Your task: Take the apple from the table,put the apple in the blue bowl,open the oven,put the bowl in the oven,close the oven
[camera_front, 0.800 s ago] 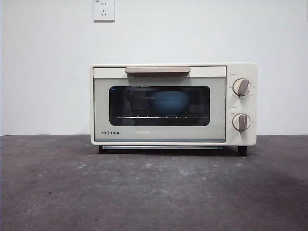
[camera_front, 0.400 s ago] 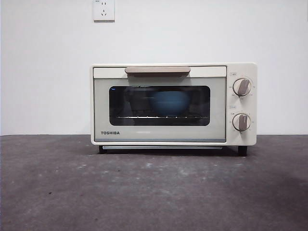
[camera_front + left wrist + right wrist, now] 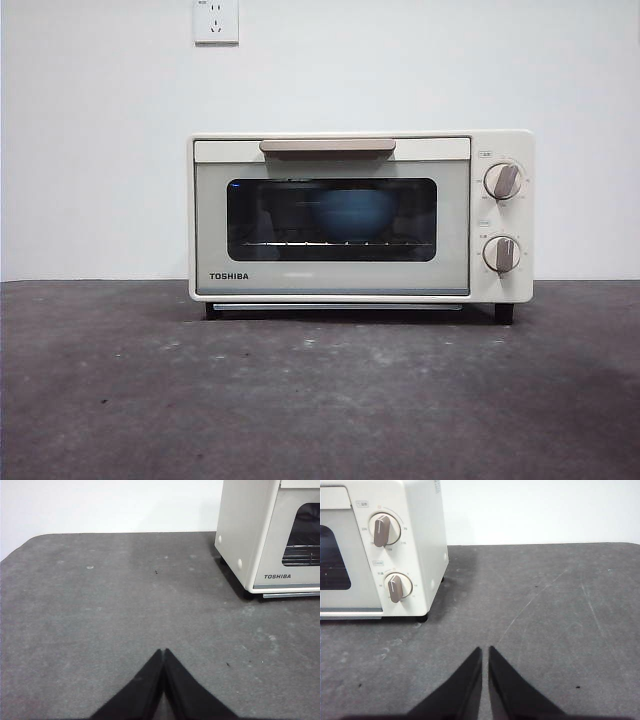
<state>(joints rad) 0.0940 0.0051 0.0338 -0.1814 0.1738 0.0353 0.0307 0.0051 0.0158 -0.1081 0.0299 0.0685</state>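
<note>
Oven (image 3: 360,217) door closed, sitting on counter (image 3: 320,400) against the white wall. Blue bowl (image 3: 354,212) inside on the wire rack, seen through dark glass; apple probably in it, glass too dim to tell. Left tool (image 3: 164,652) empty, tips pressed together, low over bare counter. Right tool (image 3: 485,650) empty, near-closed with a thin slit, in front of the oven and off to its right.

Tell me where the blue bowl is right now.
In the front view the blue bowl sits inside the oven, on its wire rack behind the closed glass door, slightly toward the knob side of the window's middle.
</note>
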